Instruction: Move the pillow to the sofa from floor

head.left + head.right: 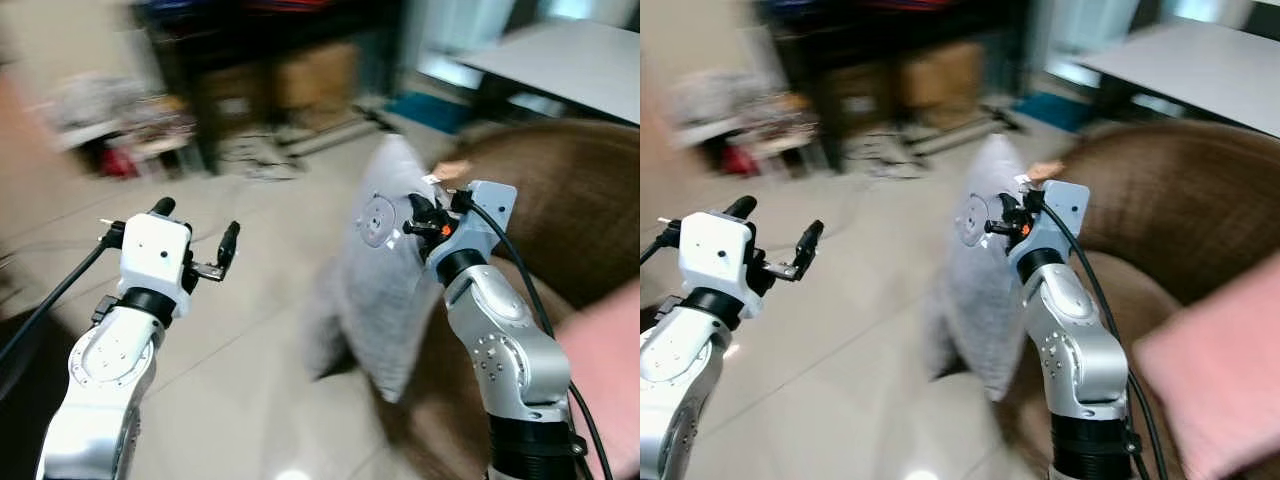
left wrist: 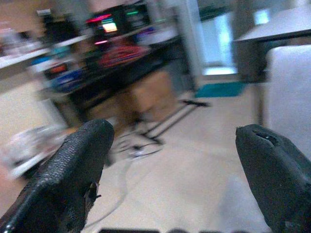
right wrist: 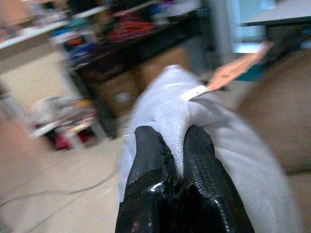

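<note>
A light grey pillow (image 1: pixel 385 270) hangs upright beside the brown sofa (image 1: pixel 570 200), its lower end well above the floor. My right gripper (image 1: pixel 420 222) is shut on the pillow's upper edge; in the right wrist view the two fingers (image 3: pixel 150 155) pinch a fold of grey fabric (image 3: pixel 170 114) near a white tag and an orange tag (image 3: pixel 238 68). My left gripper (image 1: pixel 200 240) is held up over the floor to the left of the pillow, open, with nothing between its fingers (image 2: pixel 77 170).
A pink cushion (image 1: pixel 605 370) lies on the sofa at the near right. A dark table (image 1: pixel 260 60) with boxes and clutter under it stands at the back. A white tabletop (image 1: pixel 570 55) is behind the sofa. Pale tiled floor (image 1: pixel 250 350) spreads to the left.
</note>
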Robot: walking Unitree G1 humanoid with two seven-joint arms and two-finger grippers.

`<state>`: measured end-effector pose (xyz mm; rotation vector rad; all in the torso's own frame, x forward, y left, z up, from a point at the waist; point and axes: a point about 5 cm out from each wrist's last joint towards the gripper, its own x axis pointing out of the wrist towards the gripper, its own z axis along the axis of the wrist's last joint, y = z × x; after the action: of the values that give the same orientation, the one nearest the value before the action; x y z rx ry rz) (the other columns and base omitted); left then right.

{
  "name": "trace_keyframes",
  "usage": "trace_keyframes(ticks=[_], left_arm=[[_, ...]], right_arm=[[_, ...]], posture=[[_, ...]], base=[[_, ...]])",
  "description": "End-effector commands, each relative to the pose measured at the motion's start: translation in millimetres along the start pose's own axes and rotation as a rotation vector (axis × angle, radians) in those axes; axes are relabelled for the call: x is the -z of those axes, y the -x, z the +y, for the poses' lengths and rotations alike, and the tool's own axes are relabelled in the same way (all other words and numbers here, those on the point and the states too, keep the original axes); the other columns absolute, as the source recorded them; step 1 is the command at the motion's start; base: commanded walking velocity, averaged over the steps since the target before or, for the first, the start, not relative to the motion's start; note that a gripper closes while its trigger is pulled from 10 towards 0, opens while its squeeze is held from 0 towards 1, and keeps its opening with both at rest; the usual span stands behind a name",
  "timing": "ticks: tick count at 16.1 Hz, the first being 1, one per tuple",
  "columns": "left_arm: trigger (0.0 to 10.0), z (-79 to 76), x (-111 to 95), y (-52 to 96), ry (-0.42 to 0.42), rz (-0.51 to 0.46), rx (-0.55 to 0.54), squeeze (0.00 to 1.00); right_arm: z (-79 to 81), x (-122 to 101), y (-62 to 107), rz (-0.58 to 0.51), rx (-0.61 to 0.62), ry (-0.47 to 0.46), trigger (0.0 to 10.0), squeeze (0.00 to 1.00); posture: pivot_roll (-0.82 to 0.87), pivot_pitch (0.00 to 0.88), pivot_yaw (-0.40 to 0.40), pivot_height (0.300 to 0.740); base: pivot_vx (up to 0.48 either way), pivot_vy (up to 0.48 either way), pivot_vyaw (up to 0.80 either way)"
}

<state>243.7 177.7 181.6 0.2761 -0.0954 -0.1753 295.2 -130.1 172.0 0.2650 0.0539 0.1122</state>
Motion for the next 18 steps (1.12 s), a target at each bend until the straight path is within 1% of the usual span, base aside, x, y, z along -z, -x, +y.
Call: trace_keyframes(ticks=[1, 6, 7, 10, 13, 18], left_arm=[[10.0, -0.6, -1.5, 0.2, -0.005, -0.006, 0.014, 0.30], [10.0, 2.1, -1.6, 0.6, -0.012, -0.006, 0.024, 0.30], [10.0, 0.2, -1.4, -0.3, -0.010, -0.006, 0.039, 0.30], [10.0, -1.1, 0.1, -0.1, -0.012, 0.003, 0.048, 0.29], [10.0, -2.7, 1.8, 1.1, -0.021, 0.014, 0.053, 0.25], [10.0, -3.3, 2.8, 0.9, -0.021, 0.020, 0.053, 0.26]], right_arm=[[1.0, -12.1, 0.8, -0.056, -0.009, -0.010, 10.0, 0.00], [0.9, -12.0, 1.1, -0.061, -0.009, -0.017, 10.0, 0.00], [-2.0, -13.4, 1.6, -0.064, -0.001, -0.013, 10.0, 0.00], [-3.7, -14.3, 2.1, -0.064, 0.010, 0.009, 10.0, 0.00], [-3.7, -16.0, 2.8, -0.069, 0.004, 0.028, 10.0, 0.00], [-3.4, -18.2, 3.8, -0.073, -0.003, 0.040, 10.0, 0.00]], posture=[[-0.01, 0.000, 0.040, 0.740], [-0.01, 0.000, 0.048, 0.740], [-0.01, 0.000, 0.051, 0.740], [-0.01, 0.000, 0.052, 0.740], [-0.01, 0.000, 0.053, 0.740], [-0.02, 0.005, 0.050, 0.740]], base=[[0.364, 0.000, -0.80], [0.363, 0.000, -0.80], [0.360, 0.000, -0.80], [0.322, 0.000, -0.80], [0.000, 0.000, 0.00], [0.000, 0.000, 0.00]])
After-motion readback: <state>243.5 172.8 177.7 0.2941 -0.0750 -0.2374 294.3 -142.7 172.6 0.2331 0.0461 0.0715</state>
